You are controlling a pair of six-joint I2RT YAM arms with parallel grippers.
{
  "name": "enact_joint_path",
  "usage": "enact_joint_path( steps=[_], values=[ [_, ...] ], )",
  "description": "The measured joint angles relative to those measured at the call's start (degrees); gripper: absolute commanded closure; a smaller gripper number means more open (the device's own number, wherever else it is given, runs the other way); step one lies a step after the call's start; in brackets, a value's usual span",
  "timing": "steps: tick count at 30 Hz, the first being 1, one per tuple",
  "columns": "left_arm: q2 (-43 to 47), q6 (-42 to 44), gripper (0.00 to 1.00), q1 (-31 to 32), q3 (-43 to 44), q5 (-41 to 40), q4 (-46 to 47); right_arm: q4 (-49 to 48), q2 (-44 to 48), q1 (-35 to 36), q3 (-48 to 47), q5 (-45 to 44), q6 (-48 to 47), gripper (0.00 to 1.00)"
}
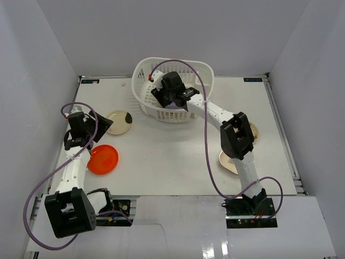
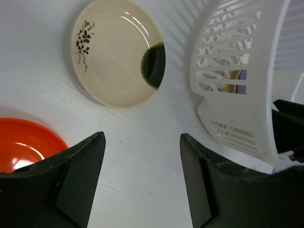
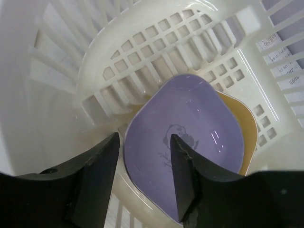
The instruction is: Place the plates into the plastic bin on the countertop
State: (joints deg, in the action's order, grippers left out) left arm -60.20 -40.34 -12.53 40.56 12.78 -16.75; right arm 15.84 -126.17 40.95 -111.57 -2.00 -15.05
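My right gripper (image 1: 159,95) reaches down into the white plastic bin (image 1: 205,67) at the back of the countertop (image 1: 172,151). In the right wrist view its jaws (image 3: 144,137) stand open astride the near rim of a lavender plate (image 3: 199,128). That plate lies in the bin (image 3: 142,61) on a tan plate (image 3: 246,128). My left gripper (image 1: 103,124) hovers open and empty over the left of the countertop. It is between an orange-red plate (image 1: 102,159) (image 2: 26,142) and a cream plate (image 1: 118,122) (image 2: 116,52) with a dark patch.
Two more plates lie on the right, partly under my right arm: a tan one (image 1: 254,129) and a cream one (image 1: 226,162). White walls bound the countertop on three sides. The bin's slotted side (image 2: 237,95) is close to the right of my left gripper (image 2: 142,137).
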Motion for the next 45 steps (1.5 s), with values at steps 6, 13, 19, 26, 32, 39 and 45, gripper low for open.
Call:
enact_joint_path(
  steps=[6,13,19,26,32,39,45],
  values=[
    [-10.03,-2.01,0.28,-0.07,1.62,-1.70,0.68,0.52,6.69,0.04,1.95,0.26,3.06,0.45],
    [-22.75,-3.87,0.31,-0.35,7.58,-1.66,2.05,-8.33,43.47,-0.52,33.24,-5.38,11.98,0.65],
    [-30.29,-4.09,0.34,-0.83,11.41,-1.79,3.41,-13.38,65.55,-11.21,61.27,-11.74,22.71,0.57],
    [-33.46,-3.91,0.37,-1.22,11.56,-3.41,3.39,-6.62,64.65,-26.53,72.11,-12.28,29.22,0.37],
    [-37.88,-3.67,0.49,-2.25,13.05,-2.36,4.04,-4.66,65.11,-25.90,73.59,-6.36,32.72,0.35],
    [-39.43,-3.63,0.60,-2.73,13.75,-1.14,5.27,0.00,68.19,-22.49,82.75,-4.09,39.43,0.29],
    [-40.89,-3.72,0.78,-2.75,14.21,-0.28,6.23,-1.18,66.53,-21.75,84.76,-3.76,43.06,0.36]
  ],
)
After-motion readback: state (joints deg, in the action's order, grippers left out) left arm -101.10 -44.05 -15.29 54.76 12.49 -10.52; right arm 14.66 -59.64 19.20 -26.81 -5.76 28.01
